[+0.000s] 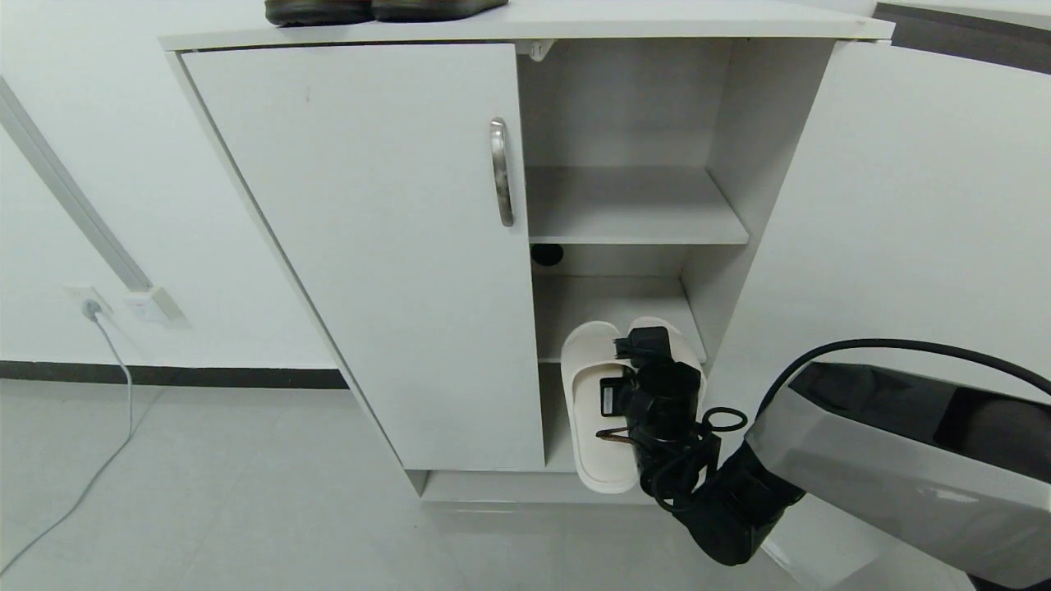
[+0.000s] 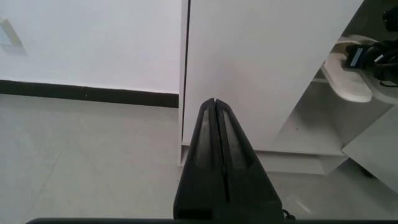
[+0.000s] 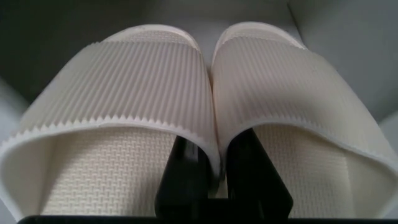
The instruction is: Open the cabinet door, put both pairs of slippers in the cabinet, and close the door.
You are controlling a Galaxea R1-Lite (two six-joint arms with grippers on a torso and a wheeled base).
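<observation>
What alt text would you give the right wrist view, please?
The right gripper clamps the inner strap edges of a pair of cream ribbed slippers, side by side. Beyond their toes lies the shadowed inside of the cabinet.

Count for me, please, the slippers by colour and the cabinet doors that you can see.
White slippers: 2, held in the right gripper
Dark slippers: 2, on top of the cabinet
Doors: 2, a shut door and an open door
Total: 6
</observation>
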